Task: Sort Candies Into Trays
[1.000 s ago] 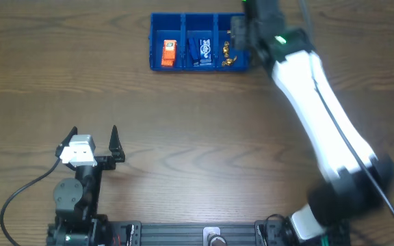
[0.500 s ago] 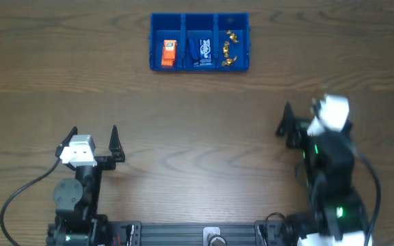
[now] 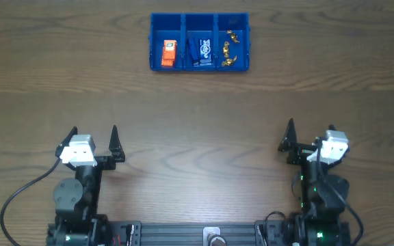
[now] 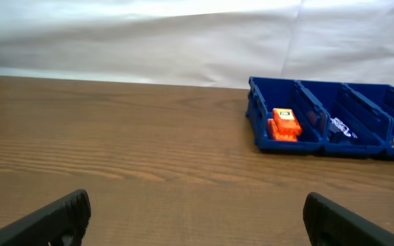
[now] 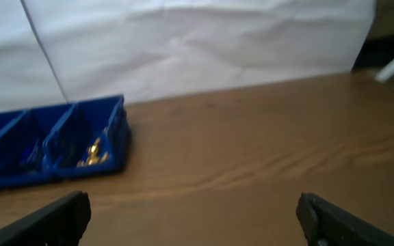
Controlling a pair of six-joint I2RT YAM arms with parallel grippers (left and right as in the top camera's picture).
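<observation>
- Left gripper (image 3: 93, 131) is parked near the table's (image 3: 197, 102) near edge, toward the left corner, with its fingers spread wide and nothing held between them.
- Right gripper (image 3: 311, 137) is parked to match near the near edge on the right side, its fingers also wide apart and holding nothing.
- Blue tray (image 3: 150, 41) is seen by the far edge, about midway along it and well apart from both grippers.
- Orange candy (image 3: 169, 53) is lodged in the compartment nearest the table's left edge, blue-wrapped candies (image 3: 201, 51) in the middle one, and gold candies (image 3: 228, 49) in the one nearest the right edge.
- All the candy on show is inside the tray, one kind to a compartment, so the sorting is judged to be finished or very nearly so.
- For this closing step, both arms are best kept low and back by the near edge, fingers kept apart, and the tray left undisturbed.
- Should another piece be fetched, the tray is best approached from above, so that its walls are not knocked.
</observation>
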